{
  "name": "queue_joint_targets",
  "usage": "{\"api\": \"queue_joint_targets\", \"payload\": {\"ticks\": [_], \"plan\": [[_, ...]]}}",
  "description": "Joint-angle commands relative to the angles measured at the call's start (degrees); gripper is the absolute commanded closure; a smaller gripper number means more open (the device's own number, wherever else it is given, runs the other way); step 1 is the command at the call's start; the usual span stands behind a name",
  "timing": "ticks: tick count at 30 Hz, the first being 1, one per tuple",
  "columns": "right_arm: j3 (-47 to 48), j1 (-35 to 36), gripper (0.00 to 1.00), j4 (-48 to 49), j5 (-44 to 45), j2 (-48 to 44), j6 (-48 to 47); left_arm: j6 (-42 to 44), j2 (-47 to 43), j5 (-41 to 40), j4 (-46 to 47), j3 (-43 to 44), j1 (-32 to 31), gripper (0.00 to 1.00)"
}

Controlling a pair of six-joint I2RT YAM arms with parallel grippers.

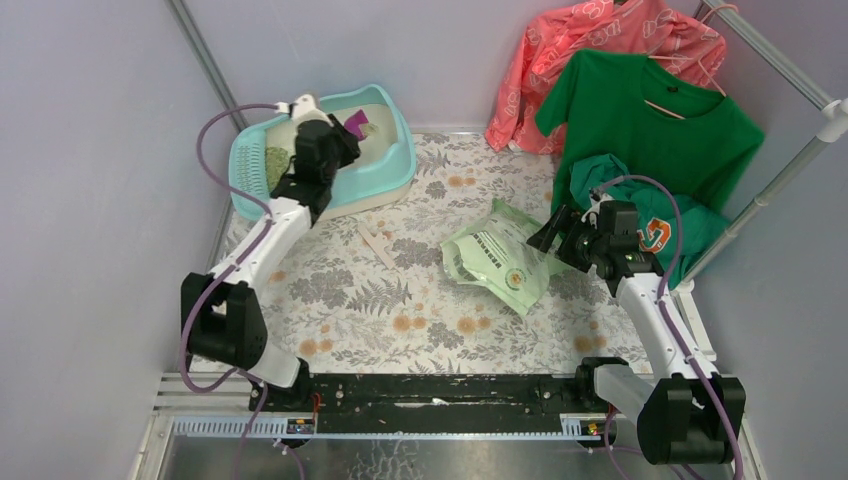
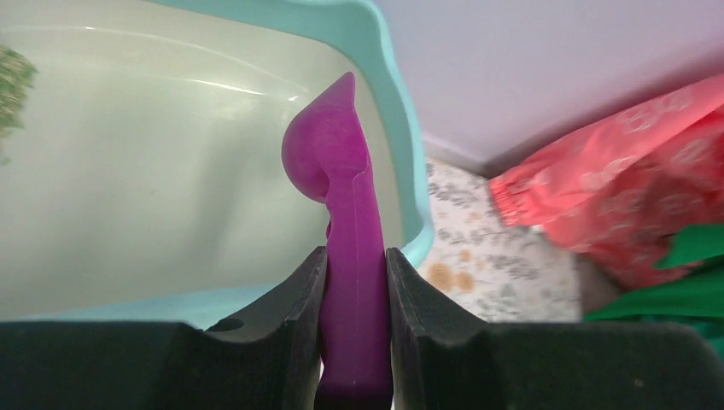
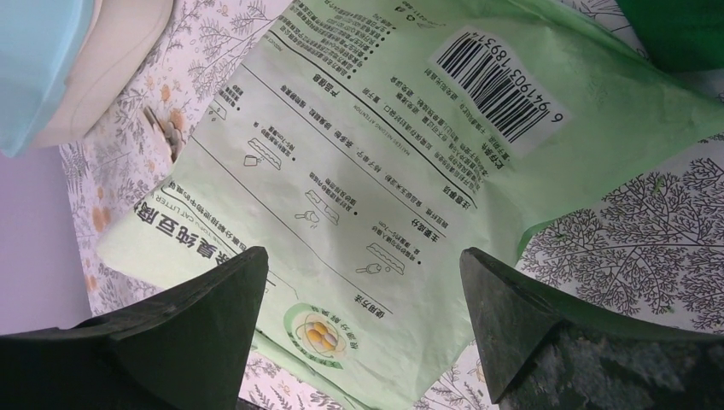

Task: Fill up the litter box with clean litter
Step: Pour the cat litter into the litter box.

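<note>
The litter box (image 1: 402, 160), turquoise-rimmed with a cream basin, stands at the back left. A patch of pale-green clean litter (image 1: 277, 165) lies at its left end and shows at the left wrist view's edge (image 2: 12, 85). My left gripper (image 1: 338, 138) hovers over the basin, shut on the handle of a purple scoop (image 1: 355, 123). Up close the scoop (image 2: 340, 171) stands upright between the jaws of that gripper (image 2: 354, 273), with the box rim (image 2: 398, 111) behind it. My right gripper (image 1: 548, 232) is open just right of the light green bag (image 1: 497, 258). The printed bag (image 3: 384, 154) fills the space under its spread jaws (image 3: 363, 282).
A pink garment (image 1: 600, 50) and a green T-shirt (image 1: 650, 120) hang from a white rack (image 1: 790, 165) at the back right, close behind my right arm. A thin pale strip (image 1: 378, 246) lies on the floral cloth between box and bag. Grey walls close in the left and back.
</note>
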Motion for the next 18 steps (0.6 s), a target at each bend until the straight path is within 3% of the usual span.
{"api": "queue_joint_targets", "payload": {"ticks": [1,9,18], "plan": [[-0.3,-0.2,0.09,2.4,-1.3,-0.8,-0.1,14.7,1.8,-21.2,-2.4,4.3,-5.8,1.00],[-1.2,-0.3,0.09,3.3,-2.9,-0.5,0.0,21.0,3.1,-39.6,-4.6,4.9,-7.5,1.00],[-1.2,-0.3,0.09,3.4,-3.2,-0.9,0.3,35.2,10.5,-53.0,-6.8,12.4,-12.7,0.99]]}}
